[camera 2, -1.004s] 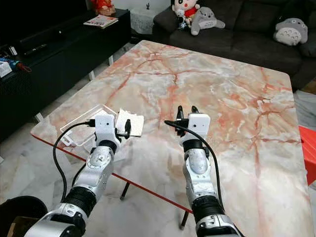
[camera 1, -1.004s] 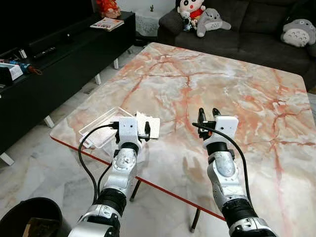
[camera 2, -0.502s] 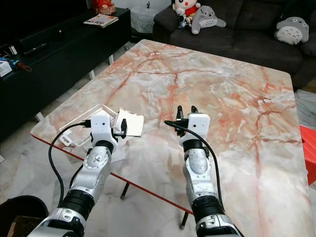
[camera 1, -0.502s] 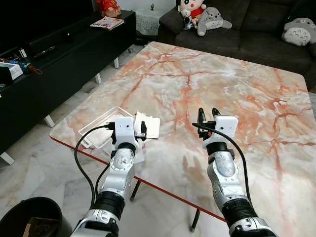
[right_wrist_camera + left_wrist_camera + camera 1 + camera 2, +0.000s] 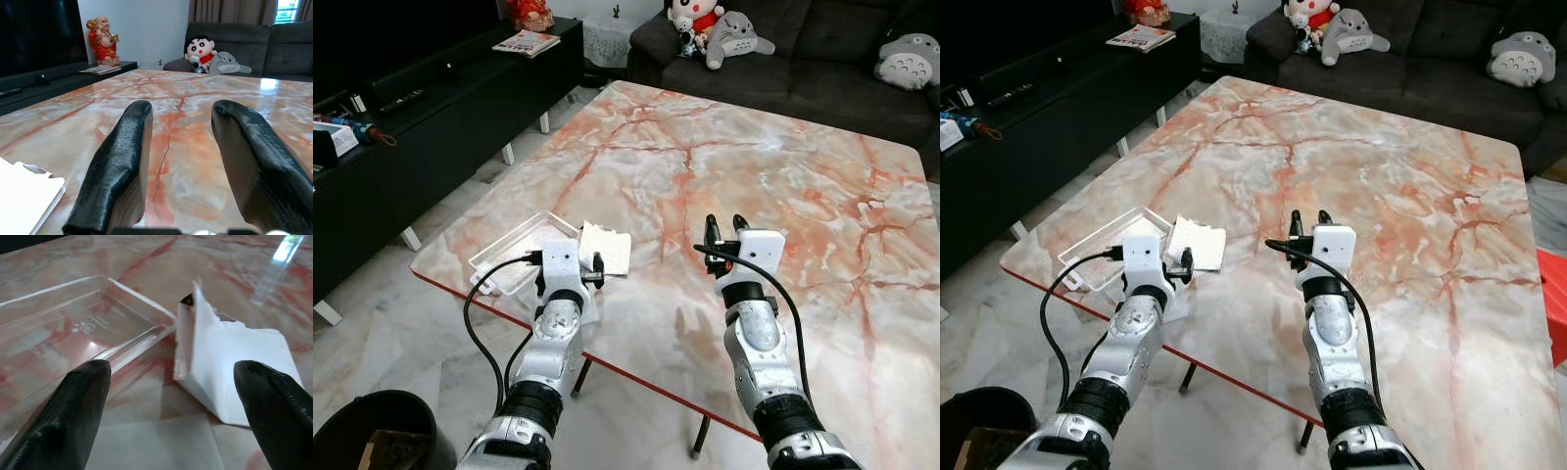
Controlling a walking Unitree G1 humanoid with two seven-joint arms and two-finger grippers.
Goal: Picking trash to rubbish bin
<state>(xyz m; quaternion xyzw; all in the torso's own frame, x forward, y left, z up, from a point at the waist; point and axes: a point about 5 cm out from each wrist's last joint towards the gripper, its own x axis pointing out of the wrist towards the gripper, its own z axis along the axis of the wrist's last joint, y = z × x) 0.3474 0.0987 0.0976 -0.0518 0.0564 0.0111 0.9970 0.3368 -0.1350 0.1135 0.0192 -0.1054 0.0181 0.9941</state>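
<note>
Torn white paper [image 5: 608,251] folded near counter [image 5: 783,166] corner, beside clear plastic tray [image 5: 514,255], long axis running across counter. Left hand [image 5: 171,396] open, short of paper. Right hand [image 5: 181,161] open, hovering apart.

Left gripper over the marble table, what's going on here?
The left gripper hovers with its jaws open at the near left corner of the pink-veined marble table, facing a torn white paper carton that lies beside a clear plastic tray. Nothing is gripped yet. The right gripper is held above bare tabletop, jaws open and empty. The round black rubbish bin stands on the floor at the robot's left.
</note>
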